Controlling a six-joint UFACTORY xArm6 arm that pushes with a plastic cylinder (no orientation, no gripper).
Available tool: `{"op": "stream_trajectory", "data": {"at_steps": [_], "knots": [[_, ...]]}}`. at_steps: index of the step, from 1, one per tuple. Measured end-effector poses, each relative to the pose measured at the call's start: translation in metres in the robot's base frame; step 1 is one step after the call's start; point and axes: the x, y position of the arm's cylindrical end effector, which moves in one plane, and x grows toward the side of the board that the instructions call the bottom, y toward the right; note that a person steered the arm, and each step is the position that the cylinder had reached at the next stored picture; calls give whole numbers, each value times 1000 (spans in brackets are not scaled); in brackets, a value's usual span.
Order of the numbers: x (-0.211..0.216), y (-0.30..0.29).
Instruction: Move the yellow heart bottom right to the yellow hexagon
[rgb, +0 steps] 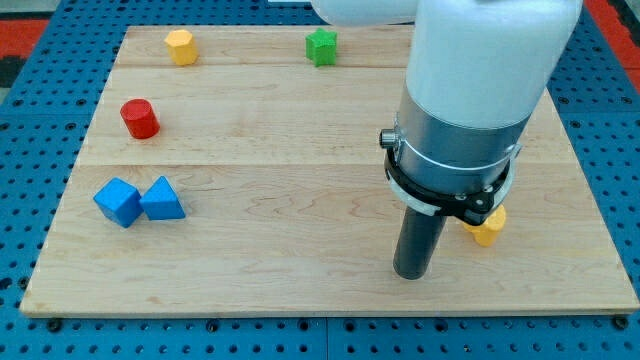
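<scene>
The yellow heart lies at the view's lower right, partly hidden behind the arm's body. The yellow hexagon sits at the view's top left, near the board's top edge. My tip rests on the board just left of and slightly below the yellow heart, a short gap away. The rod comes down from the large white and grey arm body.
A green block sits at the top centre. A red cylinder stands at the left. A blue cube and a blue triangle touch each other at the lower left. The wooden board lies on a blue pegboard.
</scene>
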Motion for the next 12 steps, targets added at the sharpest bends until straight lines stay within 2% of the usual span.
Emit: {"op": "stream_trajectory", "data": {"at_steps": [1,2,4,5,6,7,8,9,10,11,12], "knots": [[0,1],[14,36],[-31,72],[-26,86],[-49,134],[-53,190],[-55,204],[-84,111],[-140,79],[-73,72],[-58,145]]}}
